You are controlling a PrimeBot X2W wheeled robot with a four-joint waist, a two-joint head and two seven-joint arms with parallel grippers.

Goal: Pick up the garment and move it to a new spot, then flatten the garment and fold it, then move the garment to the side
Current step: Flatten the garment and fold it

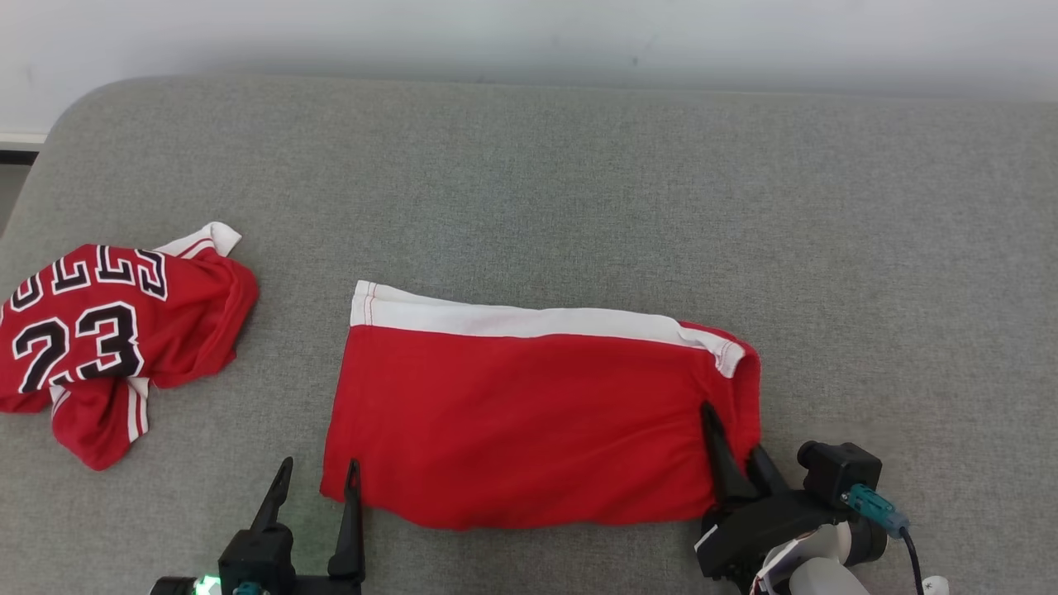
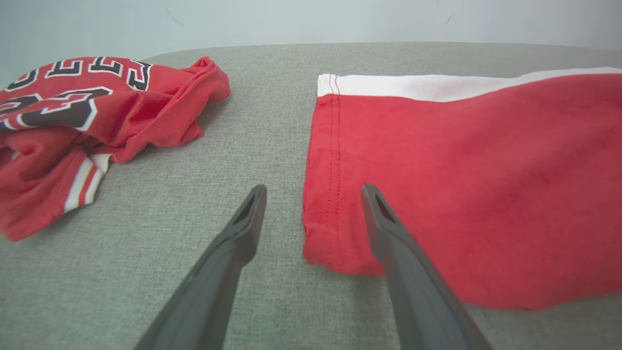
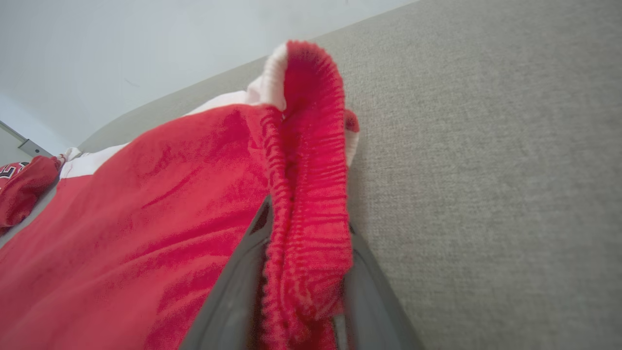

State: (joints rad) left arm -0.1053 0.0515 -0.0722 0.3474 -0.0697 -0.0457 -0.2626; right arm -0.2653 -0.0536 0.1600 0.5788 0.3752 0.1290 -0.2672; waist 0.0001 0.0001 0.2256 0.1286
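The garment, a red jersey [image 1: 107, 330] with black "23" and lettering, lies crumpled at the far left of the grey padded surface [image 1: 579, 182]; it also shows in the left wrist view [image 2: 73, 121] and as a sliver in the right wrist view [image 3: 19, 189]. No gripper touches it. My left gripper [image 1: 320, 464] [image 2: 313, 189] is open and straddles the near left corner of the plain red garment [image 1: 529, 413]. My right gripper [image 1: 731, 430] [image 3: 307, 216] is closing on that plain garment's ribbed elastic edge [image 3: 311, 194] at its right end.
The plain red garment with white edging [image 2: 486, 170] lies spread flat across the middle of the surface. Bare grey padding stretches behind it and to its right. A pale wall [image 1: 529, 33] runs along the far edge.
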